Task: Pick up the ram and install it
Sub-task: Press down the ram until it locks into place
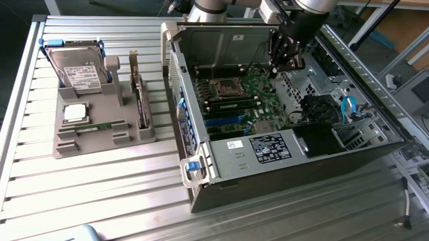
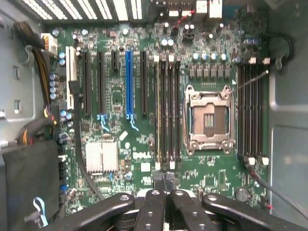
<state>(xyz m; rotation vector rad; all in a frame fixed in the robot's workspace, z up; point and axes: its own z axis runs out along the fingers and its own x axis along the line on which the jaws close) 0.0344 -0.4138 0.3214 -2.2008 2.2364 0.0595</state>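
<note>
While the long green ram stick (image 1: 99,126) lies in the grey plastic holder (image 1: 100,143), the black gripper (image 2: 165,192), jaws together and empty, hangs above the green motherboard (image 2: 144,96), its base cut off.

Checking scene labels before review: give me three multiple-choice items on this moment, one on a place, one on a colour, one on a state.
1. Where does the ram lie?
A. On the grey holder beside the computer case
B. In the gripper
C. On top of the hard drive

2. What colour is the one slot that stands out among the black slots on the motherboard?
A. Red
B. White
C. Blue

3. How is the gripper?
A. Wide open
B. Shut
C. Shut on the hard drive

Answers:
1 A: the ram rests flat in the grey holder, outside the computer case.
2 C: the slot is bright blue.
3 B: the gripper has its fingertips together over the motherboard.
</note>
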